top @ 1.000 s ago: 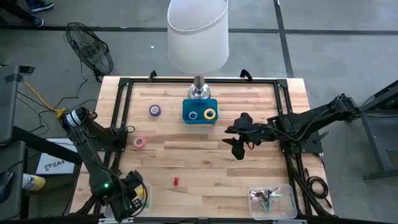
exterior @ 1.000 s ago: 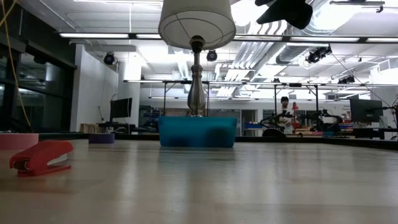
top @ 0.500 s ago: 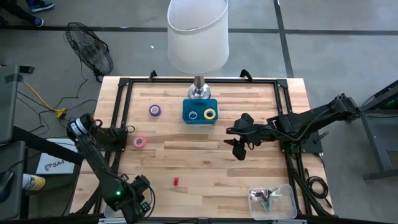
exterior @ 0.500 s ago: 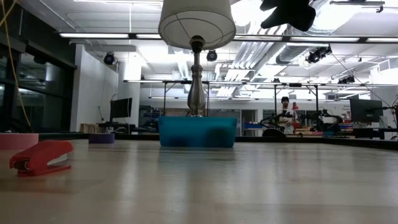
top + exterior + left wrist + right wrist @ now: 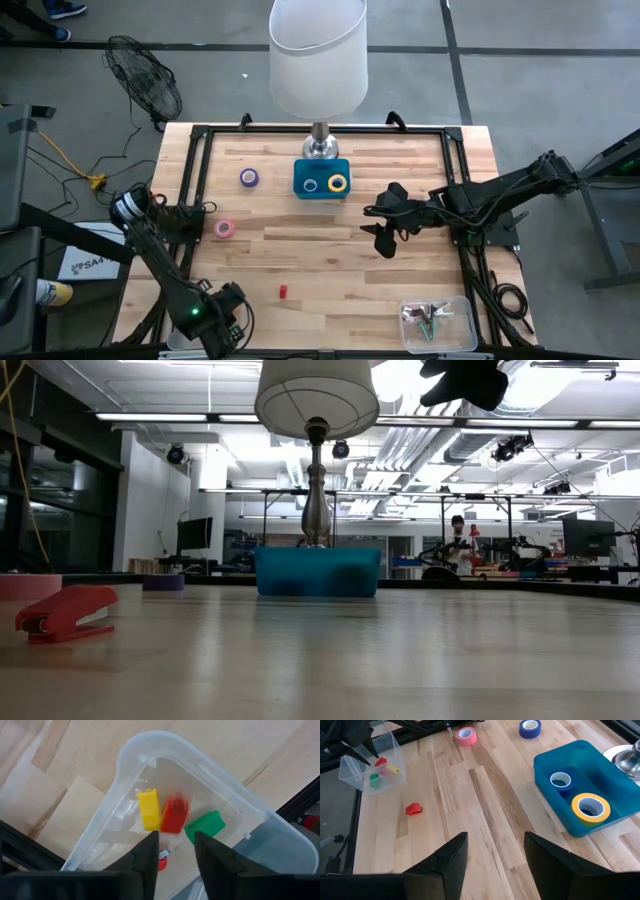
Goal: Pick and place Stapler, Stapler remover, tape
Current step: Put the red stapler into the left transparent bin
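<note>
Wooden desk (image 5: 400, 270), near-left corner: the left claw (image 5: 172, 852) hangs over a clear bin (image 5: 150, 745), fingers parted and empty. A blurred red piece (image 5: 173, 814) lies beneath it, between a yellow and a green one, so it looks freshly released. Compared with a second ago, the left arm has shifted slightly. The stapler (image 5: 283, 292) and the pink tape (image 5: 224, 229) are not yet placed. The right claw (image 5: 495, 850) hovers released mid-desk, unchanged.

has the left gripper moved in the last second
Yes. In the high view the left gripper has shifted slightly rightward along the table's near edge, closer to the red stapler. It hangs over the clear bin holding the coloured blocks.
</note>
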`<move>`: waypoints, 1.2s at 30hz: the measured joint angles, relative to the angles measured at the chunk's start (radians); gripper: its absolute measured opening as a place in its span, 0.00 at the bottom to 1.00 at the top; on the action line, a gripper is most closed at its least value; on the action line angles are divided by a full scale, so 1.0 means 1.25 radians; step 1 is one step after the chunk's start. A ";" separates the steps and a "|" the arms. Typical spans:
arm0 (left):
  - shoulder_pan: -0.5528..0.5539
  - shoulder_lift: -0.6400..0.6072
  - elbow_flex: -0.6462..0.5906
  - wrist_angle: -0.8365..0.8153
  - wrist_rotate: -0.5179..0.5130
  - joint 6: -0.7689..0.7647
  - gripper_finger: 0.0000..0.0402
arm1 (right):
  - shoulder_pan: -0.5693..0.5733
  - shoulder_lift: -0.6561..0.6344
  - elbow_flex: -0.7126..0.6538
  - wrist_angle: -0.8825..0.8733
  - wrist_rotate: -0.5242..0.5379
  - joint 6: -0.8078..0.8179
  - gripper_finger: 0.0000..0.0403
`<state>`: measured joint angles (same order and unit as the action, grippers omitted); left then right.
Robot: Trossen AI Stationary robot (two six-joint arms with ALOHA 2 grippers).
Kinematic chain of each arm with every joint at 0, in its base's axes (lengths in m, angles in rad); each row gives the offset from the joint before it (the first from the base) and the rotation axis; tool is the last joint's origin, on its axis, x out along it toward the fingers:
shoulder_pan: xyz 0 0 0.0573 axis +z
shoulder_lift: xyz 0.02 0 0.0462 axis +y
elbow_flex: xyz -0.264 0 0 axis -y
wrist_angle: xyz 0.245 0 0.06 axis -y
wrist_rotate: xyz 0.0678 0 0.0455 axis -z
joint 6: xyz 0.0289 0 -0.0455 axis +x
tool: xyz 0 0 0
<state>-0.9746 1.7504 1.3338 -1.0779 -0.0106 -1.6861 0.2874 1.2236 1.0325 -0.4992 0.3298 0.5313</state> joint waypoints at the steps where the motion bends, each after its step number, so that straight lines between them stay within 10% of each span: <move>1: 0.001 0.000 0.000 0.001 0.006 0.006 0.33 | 0.000 0.000 0.000 0.000 0.000 0.000 0.46; 10: 0.033 -0.005 0.011 -0.004 0.004 0.032 0.51 | 0.000 0.000 0.000 -0.011 -0.006 0.001 0.46; 36: 0.283 0.062 0.119 -0.030 -0.121 0.066 0.52 | 0.000 0.000 0.000 -0.133 0.027 0.140 0.46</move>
<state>-0.6213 1.8274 1.4822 -1.1152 -0.1613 -1.6041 0.2874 1.2236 1.0325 -0.6648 0.3641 0.7067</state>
